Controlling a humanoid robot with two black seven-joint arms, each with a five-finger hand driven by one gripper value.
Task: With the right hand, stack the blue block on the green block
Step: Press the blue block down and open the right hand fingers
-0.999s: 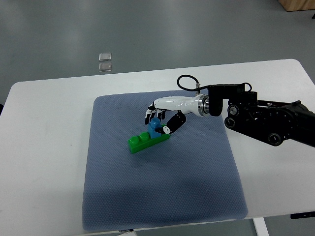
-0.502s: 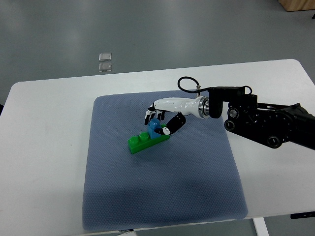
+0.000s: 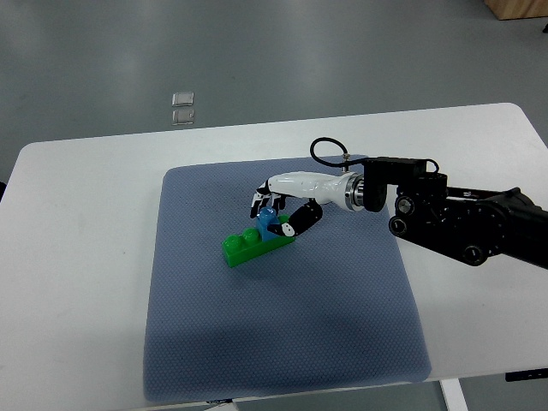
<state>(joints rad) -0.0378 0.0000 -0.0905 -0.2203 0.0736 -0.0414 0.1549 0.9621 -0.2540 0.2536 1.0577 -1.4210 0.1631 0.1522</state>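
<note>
A white-shelled robotic right hand [image 3: 282,205] with black finger joints reaches in from the picture's right on a black jointed arm [image 3: 458,224], its fingers [image 3: 259,204] curled around a small blue plastic block [image 3: 269,218], thumb below and fingers above. The blue block sits on the right half of a bright green studded plastic brick [image 3: 253,245], which lies at an angle near the middle of a grey-blue textured fabric mat [image 3: 282,342]. The mat covers the centre of a white rounded table [image 3: 77,282]. Beyond the table's far edge, two small clear square objects [image 3: 183,107] lie on the grey floor [image 3: 300,51]. A black cable [image 3: 325,154] loops above the wrist.
</note>
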